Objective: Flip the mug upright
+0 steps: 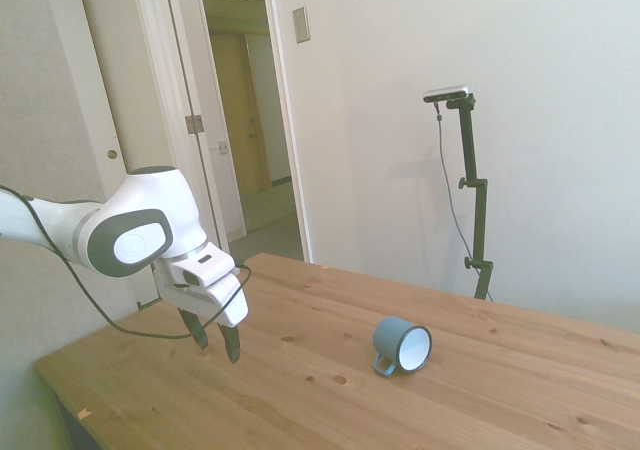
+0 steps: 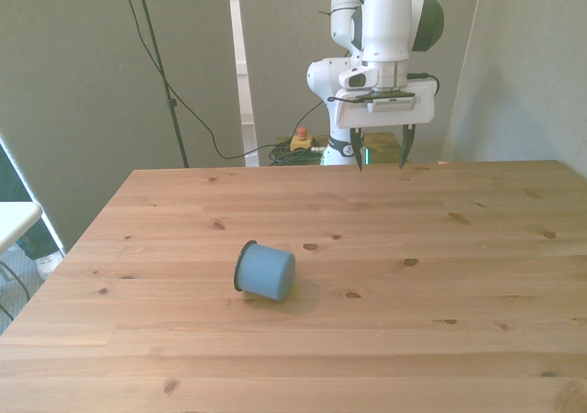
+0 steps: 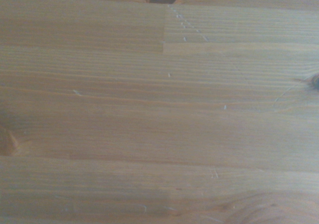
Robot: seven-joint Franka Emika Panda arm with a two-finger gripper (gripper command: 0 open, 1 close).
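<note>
The small blue mug (image 1: 401,346) lies on its side near the middle of the wooden table (image 1: 300,390), its white inside facing the side camera and its handle low against the wood. In the front view the mug (image 2: 265,271) shows its blue bottom, left of centre. My gripper (image 1: 215,341) hangs open just above the table, well apart from the mug, with nothing between its fingers. In the front view the gripper (image 2: 381,149) is over the table's far edge. The wrist view holds only bare wood grain (image 3: 159,114); the mug is out of it.
An open doorway (image 1: 250,120) and a white wall stand behind the table. A black cable (image 2: 197,119) hangs behind the far edge, and a small red-and-yellow object (image 2: 299,141) lies on the wooden stand near the robot's base.
</note>
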